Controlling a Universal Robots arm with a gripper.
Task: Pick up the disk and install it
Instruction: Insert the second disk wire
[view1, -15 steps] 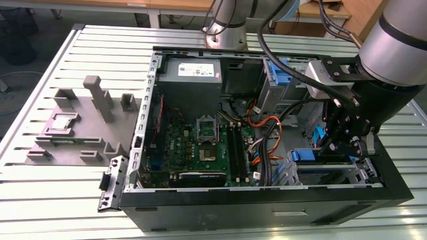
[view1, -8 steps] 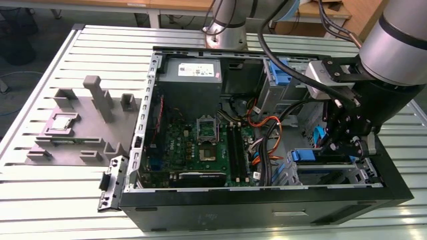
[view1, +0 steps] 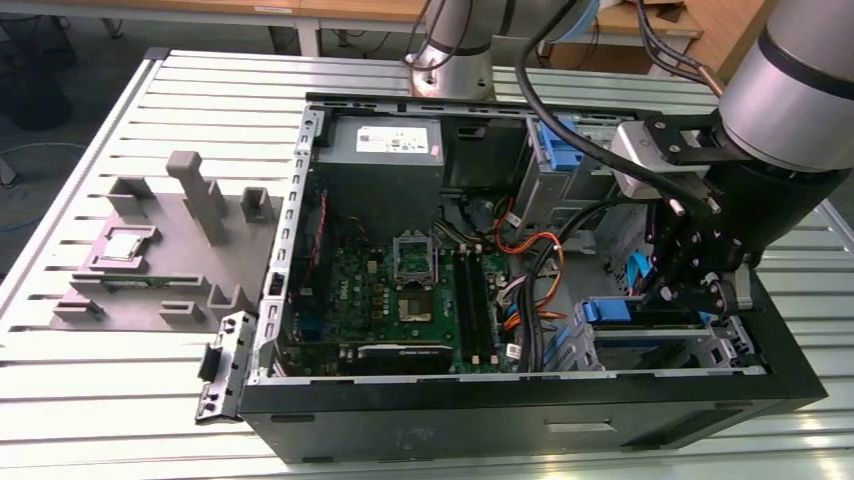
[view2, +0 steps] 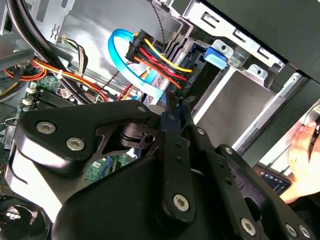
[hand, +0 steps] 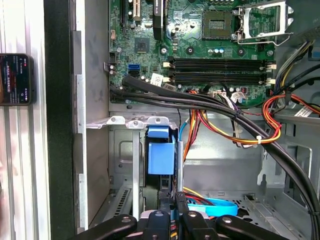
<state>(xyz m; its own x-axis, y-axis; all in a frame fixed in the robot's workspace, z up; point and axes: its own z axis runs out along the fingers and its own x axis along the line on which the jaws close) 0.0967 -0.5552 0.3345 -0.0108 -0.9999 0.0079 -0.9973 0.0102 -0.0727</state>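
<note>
One slatted metal table, open computer case, jaws pressed together.

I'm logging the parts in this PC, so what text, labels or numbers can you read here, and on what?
No text here is clear enough to quote.
The power supply label in the exterior view: print too small.
The phone screen in the first wrist view: blurred.
The white sticker on the motherboard: too small.
The cable tag: too small.
</note>
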